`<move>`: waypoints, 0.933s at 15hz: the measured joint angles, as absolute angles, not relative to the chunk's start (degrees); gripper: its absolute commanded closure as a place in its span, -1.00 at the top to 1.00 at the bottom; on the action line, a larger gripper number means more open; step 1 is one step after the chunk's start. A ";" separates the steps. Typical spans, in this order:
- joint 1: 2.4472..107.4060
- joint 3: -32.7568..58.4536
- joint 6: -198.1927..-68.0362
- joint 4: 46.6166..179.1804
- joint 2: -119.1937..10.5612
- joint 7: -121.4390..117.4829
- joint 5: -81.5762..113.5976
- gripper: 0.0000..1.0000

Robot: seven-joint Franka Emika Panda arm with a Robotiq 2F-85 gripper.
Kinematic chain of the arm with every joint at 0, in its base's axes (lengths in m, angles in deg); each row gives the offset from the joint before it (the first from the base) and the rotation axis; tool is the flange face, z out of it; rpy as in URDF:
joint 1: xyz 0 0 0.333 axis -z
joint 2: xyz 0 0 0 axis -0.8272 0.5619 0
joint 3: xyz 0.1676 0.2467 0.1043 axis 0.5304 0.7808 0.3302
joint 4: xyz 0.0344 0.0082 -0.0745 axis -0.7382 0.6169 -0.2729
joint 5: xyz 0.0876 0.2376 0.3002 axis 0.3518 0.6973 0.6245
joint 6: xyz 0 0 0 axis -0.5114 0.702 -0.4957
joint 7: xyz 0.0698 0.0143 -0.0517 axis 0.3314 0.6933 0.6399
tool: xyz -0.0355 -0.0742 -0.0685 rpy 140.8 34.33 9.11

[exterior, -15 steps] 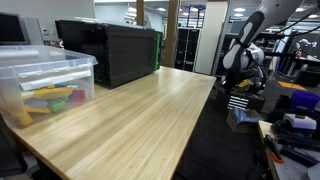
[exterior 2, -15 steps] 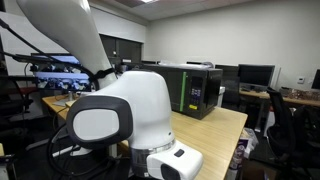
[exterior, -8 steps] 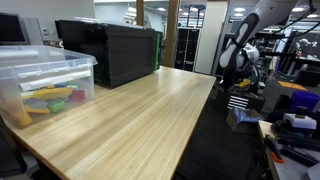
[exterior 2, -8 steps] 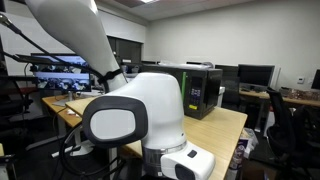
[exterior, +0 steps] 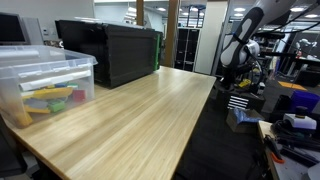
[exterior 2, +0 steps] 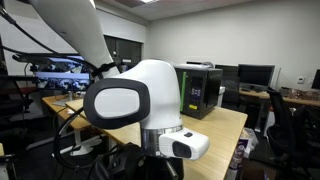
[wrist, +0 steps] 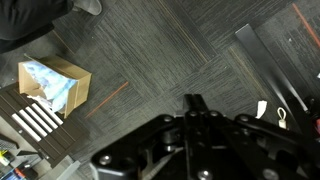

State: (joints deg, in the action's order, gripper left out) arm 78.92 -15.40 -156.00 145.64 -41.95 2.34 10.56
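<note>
Claw: the claw [wrist: 196,104] is clenched on nothing, its black fingers drawn tip to tip. It points down at the grey carpet floor [wrist: 150,50].
Arm: in an exterior view the white robot arm [exterior: 246,28] bends down past the far end of the light wooden table [exterior: 120,120]. That explains why carpet, not wood, fills the wrist view.
Nearest thing: an open brown cardboard box [wrist: 56,84] sits on the carpet with its flaps up and pale blue and white crumpled wrapping inside. It lies well apart from the claw, off to one side, untouched.
Beside the box: a dark rack with white slats stands just beside it, probably parked on the floor out of the way.
Floor mark: an orange tape line [wrist: 112,97] runs on the carpet between the box and the claw.
Opposite side: black flat panels [wrist: 285,50] with pale edges lie near the claw. I cannot tell what they are.
Table load: a black box-shaped appliance [exterior: 112,50] and a clear plastic bin [exterior: 45,85] of coloured pieces both keep to one long edge, far from the arm.
Room: there is open carpet straight under the claw. It looks tighter toward the panels and the table's end edge, and the box and rack bound the other side.
</note>
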 measured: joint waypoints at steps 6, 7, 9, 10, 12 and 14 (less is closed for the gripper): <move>79.02 -14.79 -156.83 148.83 -41.75 1.81 11.04 -0.97; 79.22 -14.35 -157.43 149.26 -41.75 1.63 11.67 -0.96; 79.75 -13.65 -160.41 149.96 -41.62 1.01 12.48 -0.96; 79.72 -13.81 -162.87 150.09 -41.28 0.33 12.48 -0.96; 79.65 -14.11 -165.69 150.08 -40.56 -0.44 12.48 -0.96; 79.62 -14.30 -167.54 150.07 -39.90 -1.07 12.50 -0.96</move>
